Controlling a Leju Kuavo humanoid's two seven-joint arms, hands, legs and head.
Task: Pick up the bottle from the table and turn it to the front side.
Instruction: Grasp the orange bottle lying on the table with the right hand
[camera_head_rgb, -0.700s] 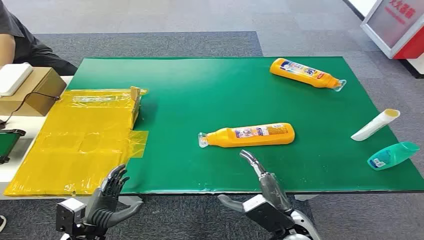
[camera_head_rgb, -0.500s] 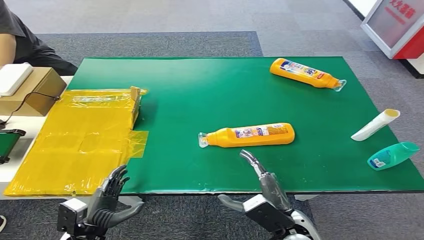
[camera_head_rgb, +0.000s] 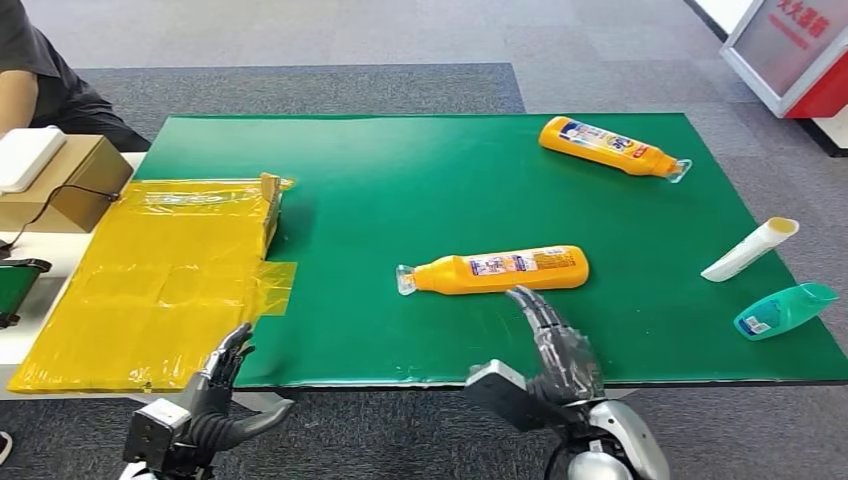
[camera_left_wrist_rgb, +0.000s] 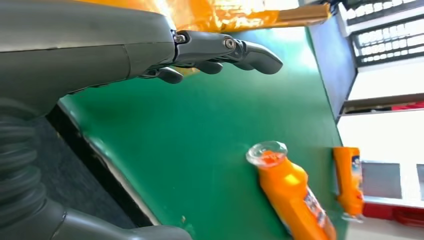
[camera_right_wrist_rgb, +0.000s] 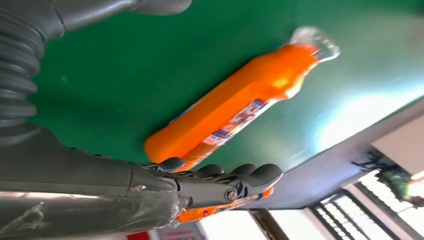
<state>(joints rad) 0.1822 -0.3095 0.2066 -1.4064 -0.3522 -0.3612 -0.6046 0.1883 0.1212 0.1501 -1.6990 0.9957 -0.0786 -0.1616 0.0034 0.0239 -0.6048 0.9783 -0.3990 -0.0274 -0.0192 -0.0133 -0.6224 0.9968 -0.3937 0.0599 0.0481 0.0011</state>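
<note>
Right hand (camera_head_rgb: 556, 345) has its fingers (camera_head_rgb: 530, 304) stretched out and apart, tips reaching over the table's (camera_head_rgb: 420, 180) near edge, just short of the orange bottle (camera_head_rgb: 500, 269), holding nothing. That bottle lies flat mid-table, long axis running side to side, clear cap (camera_head_rgb: 405, 280) pointing to the robot's left. Left hand (camera_head_rgb: 215, 395) hovers by the near edge, fingers loose and spread, gripping nothing.

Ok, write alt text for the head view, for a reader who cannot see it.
An orange bottle lies on its side mid-table on a green table, the robot's open right hand reaching just short of it. The open left hand waits at the near edge; a second orange bottle lies far right.
</note>
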